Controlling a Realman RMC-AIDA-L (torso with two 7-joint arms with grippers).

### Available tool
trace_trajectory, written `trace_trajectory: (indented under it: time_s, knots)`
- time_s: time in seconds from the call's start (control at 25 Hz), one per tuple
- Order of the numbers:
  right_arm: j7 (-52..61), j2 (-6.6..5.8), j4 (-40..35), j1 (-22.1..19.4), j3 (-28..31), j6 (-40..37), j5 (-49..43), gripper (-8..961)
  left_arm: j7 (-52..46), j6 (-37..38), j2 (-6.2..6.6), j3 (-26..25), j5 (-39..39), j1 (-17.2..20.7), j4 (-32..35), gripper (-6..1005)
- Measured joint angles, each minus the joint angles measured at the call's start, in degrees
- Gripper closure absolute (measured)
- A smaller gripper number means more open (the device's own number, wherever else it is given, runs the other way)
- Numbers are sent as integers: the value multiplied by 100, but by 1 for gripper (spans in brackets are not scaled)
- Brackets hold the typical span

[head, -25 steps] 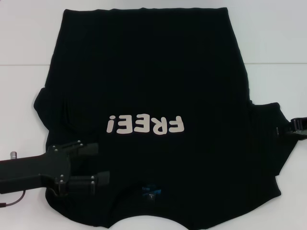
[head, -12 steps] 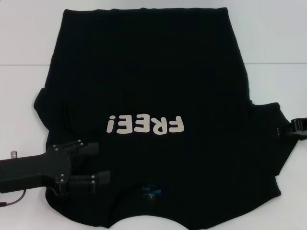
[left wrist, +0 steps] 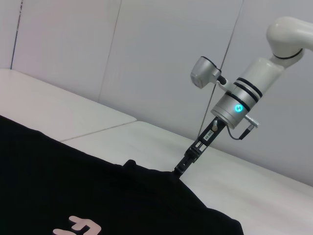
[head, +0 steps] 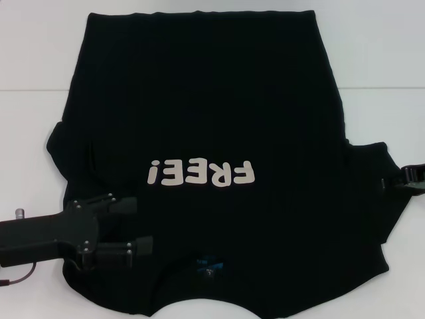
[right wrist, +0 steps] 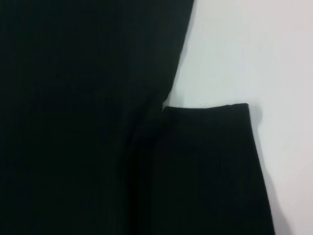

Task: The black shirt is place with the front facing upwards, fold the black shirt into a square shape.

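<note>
shirt: black shirt [head: 206, 119] is spread flat, front up, over most of the tabletop [head: 378, 60]; collar at the near edge, hem at the far edge
lettering: pale "FREE!" [head: 201, 173] is seen on the chest
left gripper [head: 136, 226]: held over the shirt's near-left shoulder area, fingers spread apart, nothing gripped
right gripper [head: 406, 178]: placed at the right sleeve's outer edge; finger state cannot be told

Matt black cloth shirt [head: 212, 119] on a smooth white table [head: 378, 53]; left gripper [head: 136, 226] matt black plastic
</note>
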Motion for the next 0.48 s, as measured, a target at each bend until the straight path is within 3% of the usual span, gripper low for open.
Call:
trace_trajectory:
  time_s: [0.48]
  knots:
    - [-22,18,38,24,0,17,34,117,0,0,0,0,0,1,0,77]
